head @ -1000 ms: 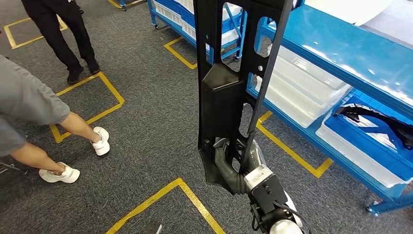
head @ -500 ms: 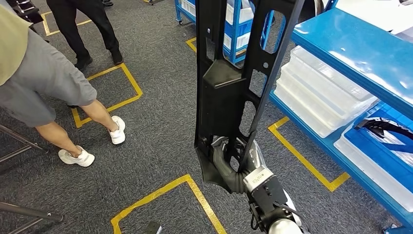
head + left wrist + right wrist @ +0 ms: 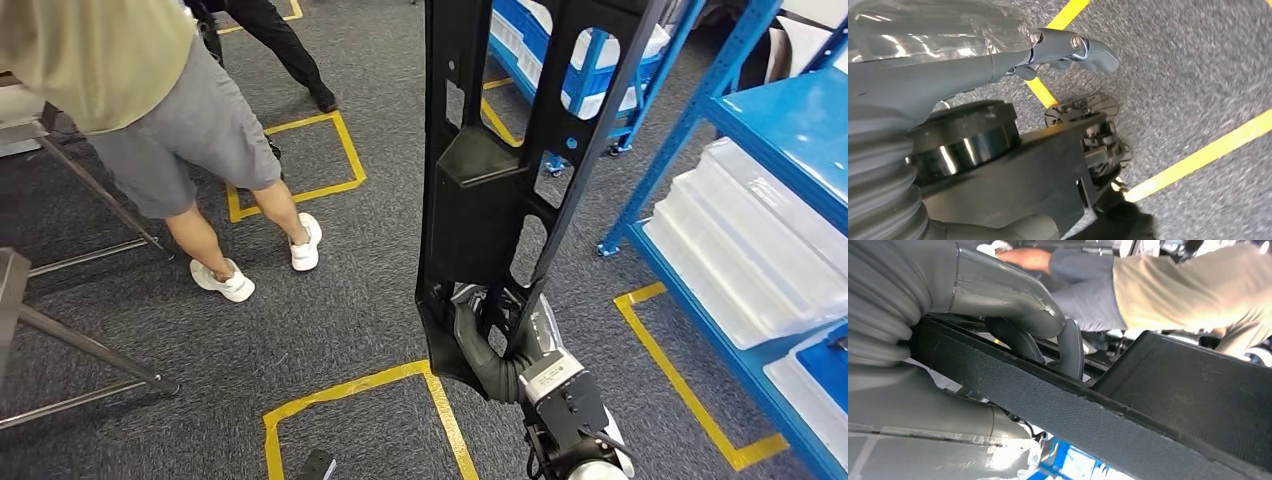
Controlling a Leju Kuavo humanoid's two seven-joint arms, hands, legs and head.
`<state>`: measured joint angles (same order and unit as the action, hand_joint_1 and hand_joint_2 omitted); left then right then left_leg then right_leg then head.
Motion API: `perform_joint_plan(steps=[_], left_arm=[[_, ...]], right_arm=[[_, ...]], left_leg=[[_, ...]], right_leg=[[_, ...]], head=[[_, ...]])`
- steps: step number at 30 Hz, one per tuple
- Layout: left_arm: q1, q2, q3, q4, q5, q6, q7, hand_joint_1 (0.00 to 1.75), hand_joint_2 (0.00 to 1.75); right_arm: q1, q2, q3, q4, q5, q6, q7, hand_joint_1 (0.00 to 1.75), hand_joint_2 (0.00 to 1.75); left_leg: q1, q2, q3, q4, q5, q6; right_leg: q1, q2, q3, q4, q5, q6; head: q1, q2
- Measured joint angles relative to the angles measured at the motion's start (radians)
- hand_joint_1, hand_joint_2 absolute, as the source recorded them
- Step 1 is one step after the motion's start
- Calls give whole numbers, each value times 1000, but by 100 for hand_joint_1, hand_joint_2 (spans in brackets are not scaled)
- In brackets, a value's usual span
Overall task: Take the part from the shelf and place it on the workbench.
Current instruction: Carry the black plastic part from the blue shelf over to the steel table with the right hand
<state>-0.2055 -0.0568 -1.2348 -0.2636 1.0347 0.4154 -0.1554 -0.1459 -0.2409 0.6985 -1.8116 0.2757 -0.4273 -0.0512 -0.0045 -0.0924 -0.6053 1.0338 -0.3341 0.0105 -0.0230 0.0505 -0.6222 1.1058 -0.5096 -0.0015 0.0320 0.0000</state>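
Note:
A long black plastic part (image 3: 480,200) with several cut-outs stands upright in the middle of the head view, above the grey carpet. My right hand (image 3: 490,345) grips its lower end, with fingers hooked through an opening. In the right wrist view the grey thumb and dark fingers (image 3: 1013,305) wrap over a textured black bar of the part (image 3: 1148,405). My left hand (image 3: 1058,47) hangs over the carpet, its fingers stretched out and holding nothing.
A person in grey shorts and white shoes (image 3: 180,130) stands close at the left, and another in dark trousers (image 3: 280,40) behind. A blue shelf (image 3: 790,130) with clear bins (image 3: 760,250) runs along the right. Metal frame legs (image 3: 80,340) stand at the left. Yellow tape (image 3: 350,390) marks the floor.
The camera has turned: the blue shelf has slid to the right edge and the person in shorts now appears farther in from the left. My right hand still holds the part upright.

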Motion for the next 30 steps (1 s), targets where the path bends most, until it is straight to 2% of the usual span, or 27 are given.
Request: perform_joint_plan(steps=[1, 2, 4, 5, 6, 8, 10, 11, 12, 13, 15, 16, 17, 19, 20, 22, 23, 24, 25, 26, 27, 28, 29, 30], left_arm=[[-1, 0, 0, 0, 0, 0, 0, 0, 175], [-1, 0, 0, 0, 0, 0, 1, 0, 175], [1, 0, 0, 0, 0, 0, 1, 0, 175], [2, 0, 0, 0, 0, 0, 1, 0, 175], [2, 0, 0, 0, 0, 0, 1, 0, 175], [-1, 0, -1, 0, 0, 0, 1, 0, 175], [-1, 0, -1, 0, 0, 0, 1, 0, 175], [0, 0, -1, 0, 0, 0, 1, 0, 175], [1, 0, -1, 0, 0, 0, 1, 0, 175], [1, 0, -1, 0, 0, 0, 1, 0, 175], [1, 0, -1, 0, 0, 0, 1, 0, 175], [0, 0, -1, 0, 0, 0, 1, 0, 175], [0, 0, -1, 0, 0, 0, 1, 0, 175], [1, 1, -1, 0, 0, 0, 1, 0, 175], [2, 1, -1, 0, 1, 1, 1, 0, 175], [4, 2, 0, 0, 22, 8, 1, 0, 175], [6, 2, 2, 0, 38, 13, 1, 0, 175], [9, 2, 4, 0, 53, 18, 0, 0, 175], [14, 2, 6, 0, 65, 20, -2, 0, 175], [20, 2, 7, 0, 71, 21, -5, 0, 175], [26, 2, 8, 0, 74, 21, -7, 0, 175], [30, 2, 9, 0, 76, 21, -8, 0, 175], [33, 2, 10, 0, 76, 21, -8, 0, 175], [35, 2, 11, 0, 77, 22, -8, 0, 175]], right_arm=[[1, 0, 0, -1, 0, 0, 0, 175, 175], [1, -1, 0, -1, 0, 0, 0, 175, 175], [1, -1, 0, -2, 0, 0, 0, 175, 175], [1, -1, 0, -3, 0, 0, 0, 175, 175], [1, -1, 0, -4, 0, 0, 0, 175, 175], [1, -1, 0, -6, 0, 0, -1, 175, 175], [1, -1, 0, -6, 0, 0, -1, 175, 175], [1, -1, 0, -6, 0, 0, -1, 175, 175], [1, -1, 0, -6, 0, 0, -1, 175, 175], [1, -1, 0, -6, 0, 0, -1, 175, 175], [1, -1, 0, -6, 0, 0, -1, 175, 175], [1, -1, 0, -6, 0, 0, -1, 175, 175], [1, -1, 0, -6, 0, 0, -1, 175, 175], [0, -1, 0, -7, 0, 0, -1, 175, 175], [-1, -1, 0, -7, -1, 4, -2, 175, 175], [-18, 1, 3, -6, -15, 39, -15, 175, 175], [-38, 2, 7, -3, -26, 70, -25, 175, 175], [-62, 6, 14, 2, -36, 101, -35, 175, 175], [-84, 12, 22, 10, -43, 124, -41, 175, 175], [-101, 19, 30, 18, -47, 137, -44, 175, 175], [-114, 26, 37, 25, -48, 142, -44, 175, 175], [-125, 32, 43, 32, -49, 143, -43, 175, 175], [-136, 35, 47, 37, -48, 143, -43, 175, 175], [-146, 37, 52, 42, -48, 143, -43, 175, 175]], left_leg=[[1, -10, -5, 5, -2, -5], [3, -19, -10, 7, -2, -11], [6, -34, -14, 6, 0, -23], [5, -23, -16, 13, -5, -29], [4, -1, -25, 36, -19, -35], [5, 57, -71, 139, -74, -46], [12, 80, -135, 265, -124, -53], [15, 83, -151, 294, -128, -54], [16, 86, -146, 283, -111, -54], [17, 92, -120, 231, -79, -53], [10, 131, -48, 86, -17, -44], [5, 148, -25, 35, 0, -38], [0, 158, -16, 11, 3, -32], [-6, 142, -18, 2, 3, -21], [-5, 130, -15, -5, 6, -15], [0, 107, -6, -19, 13, -3], [1, 97, -4, -22, 15, 2], [2, 88, -3, -22, 15, 5], [1, 78, -3, -21, 15, 7], [1, 65, -2, -19, 13, 8], [2, 49, -2, -17, 12, 8], [3, 32, -1, -13, 9, 6], [5, 16, 0, -7, 5, 3], [6, 2, -2, -1, 1, -2]], right_leg=[[-2, 17, 13, -35, 10, -1], [-2, 28, 17, -47, 7, -4], [2, 9, 20, -54, 10, -14], [2, -2, 24, -58, 11, -20], [2, -15, 28, -63, 12, -27], [4, -43, 36, -69, 10, -37], [8, -72, 39, -69, 6, -42], [9, -85, 40, -69, 3, -43], [10, -98, 43, -69, 1, -43], [10, -110, 47, -69, -2, -42], [13, -131, 57, -68, -10, -36], [14, -140, 60, -68, -13, -31], [15, -148, 62, -69, -16, -27], [15, -167, 67, -72, -20, -16], [12, -164, 69, -69, -25, -11], [9, -124, 50, -18, -58, -5], [8, -94, 23, 38, -87, -5], [8, -72, -13, 106, -116, -6], [8, -62, -48, 169, -136, -5], [8, -57, -73, 206, -138, -4], [7, -55, -80, 207, -120, -3], [4, -51, -69, 168, -84, -2], [1, -40, -45, 101, -40, -1], [-3, -16, -20, 38, -11, 0]], head=[[4, 0], [6, 0], [7, 0], [6, 0], [0, 0], [-13, 0], [-23, 0], [-26, 0], [-30, 0], [-34, 0], [-42, 0], [-43, 0], [-44, 0], [-41, 0], [-39, 0], [-32, 0], [-25, 0], [-19, 0], [-14, 0], [-11, 0], [-9, 0], [-7, 0], [-3, 0], [2, 0]])
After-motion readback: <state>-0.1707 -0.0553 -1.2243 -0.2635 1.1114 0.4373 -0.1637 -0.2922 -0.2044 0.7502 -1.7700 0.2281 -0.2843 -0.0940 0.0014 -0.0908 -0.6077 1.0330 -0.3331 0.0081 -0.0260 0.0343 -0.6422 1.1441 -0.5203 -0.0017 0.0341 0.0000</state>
